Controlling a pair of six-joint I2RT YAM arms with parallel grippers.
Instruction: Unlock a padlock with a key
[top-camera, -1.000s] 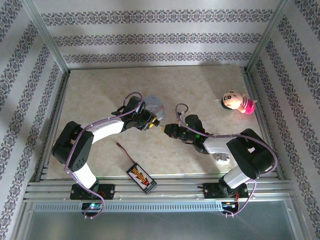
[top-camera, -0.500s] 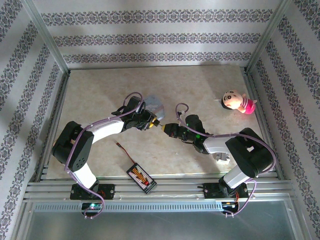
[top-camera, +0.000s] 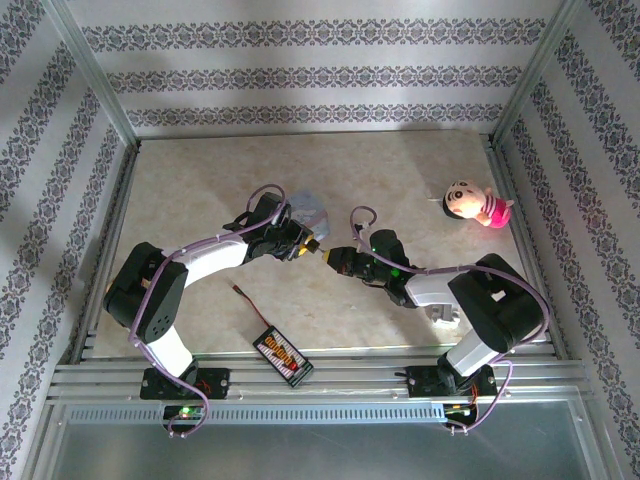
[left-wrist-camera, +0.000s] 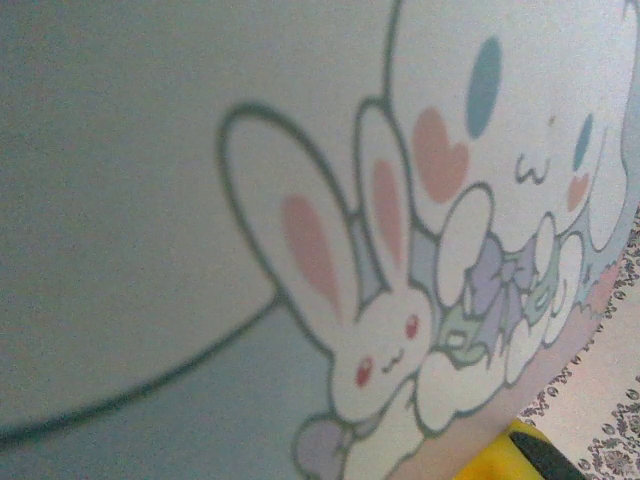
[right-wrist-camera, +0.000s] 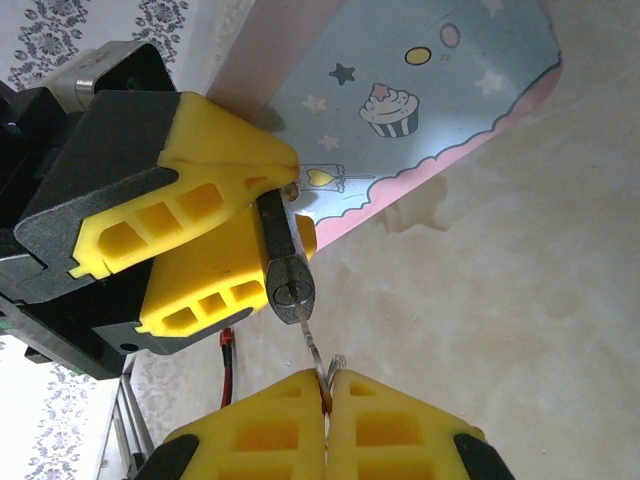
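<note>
Right end effector (right-wrist-camera: 326, 378) held still | its key (right-wrist-camera: 309, 338) apparently entering padlock (right-wrist-camera: 284, 262)

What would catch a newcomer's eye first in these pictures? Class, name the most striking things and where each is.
Mid-table, the left hand grips a small padlock while the right hand pinches a thin key whose tip meets the keyhole. Just behind them is a light-blue tin with cartoon bunnies. A pink doll lies far off near the right wall.
</note>
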